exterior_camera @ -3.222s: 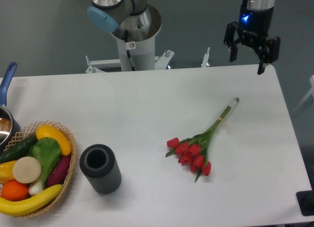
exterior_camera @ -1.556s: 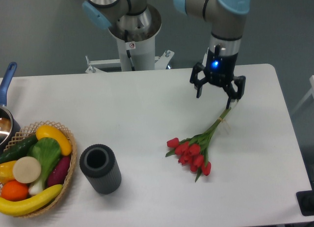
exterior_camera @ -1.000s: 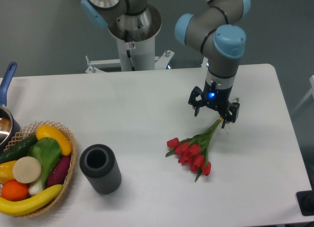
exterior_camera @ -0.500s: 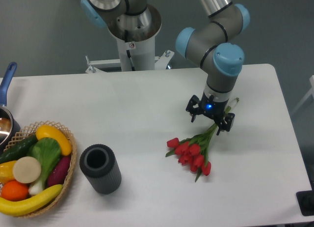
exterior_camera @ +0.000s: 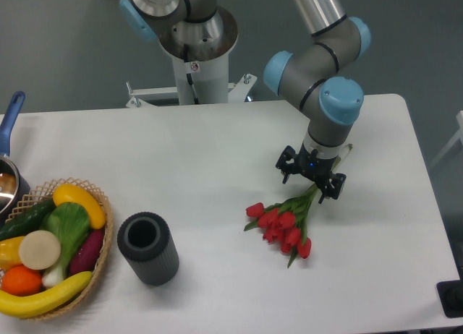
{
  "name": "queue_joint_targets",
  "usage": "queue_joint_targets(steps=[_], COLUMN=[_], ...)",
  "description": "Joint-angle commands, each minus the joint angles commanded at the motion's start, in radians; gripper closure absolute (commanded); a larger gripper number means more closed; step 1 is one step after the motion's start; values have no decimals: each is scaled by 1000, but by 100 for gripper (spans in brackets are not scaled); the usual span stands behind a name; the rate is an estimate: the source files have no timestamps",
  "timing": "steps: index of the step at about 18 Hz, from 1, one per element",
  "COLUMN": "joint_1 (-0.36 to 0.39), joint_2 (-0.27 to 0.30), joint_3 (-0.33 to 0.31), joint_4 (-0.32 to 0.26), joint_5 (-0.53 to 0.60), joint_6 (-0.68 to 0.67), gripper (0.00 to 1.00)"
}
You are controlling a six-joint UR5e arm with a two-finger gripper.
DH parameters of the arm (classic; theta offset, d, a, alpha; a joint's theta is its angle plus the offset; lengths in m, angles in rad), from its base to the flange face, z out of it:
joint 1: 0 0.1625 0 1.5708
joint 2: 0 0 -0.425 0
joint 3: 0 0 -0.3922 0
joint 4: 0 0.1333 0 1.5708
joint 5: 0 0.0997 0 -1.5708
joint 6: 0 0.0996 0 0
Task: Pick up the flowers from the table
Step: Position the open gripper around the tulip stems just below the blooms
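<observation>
The flowers [exterior_camera: 284,224], red tulips with green leaves and thin stems, lie on the white table [exterior_camera: 202,175] right of centre, blooms toward the front, stems running back and right. My gripper [exterior_camera: 311,183] hangs open, low over the stems just behind the leaves, one finger on each side of them. The far end of the stems shows just right of the wrist. Nothing is held.
A dark ribbed cylinder [exterior_camera: 147,248] stands upright left of the flowers. A wicker basket of fruit and vegetables [exterior_camera: 48,247] sits at the front left edge. A pot with a blue handle [exterior_camera: 9,162] is at the left edge. The arm's base [exterior_camera: 195,52] rises behind the table.
The gripper came in from beyond the back right corner, dropped toward the table and moved along the stems toward the blooms. The flowers have not moved.
</observation>
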Motion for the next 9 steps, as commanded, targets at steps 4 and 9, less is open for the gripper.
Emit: queue_joint_targets(steps=[4, 9], joint_1=[-3, -9], joint_2=[-8, -25], joint_3=[-14, -14], joint_4=[3, 5], joint_5=[12, 31], joint_6=[29, 29], gripper=[0, 0])
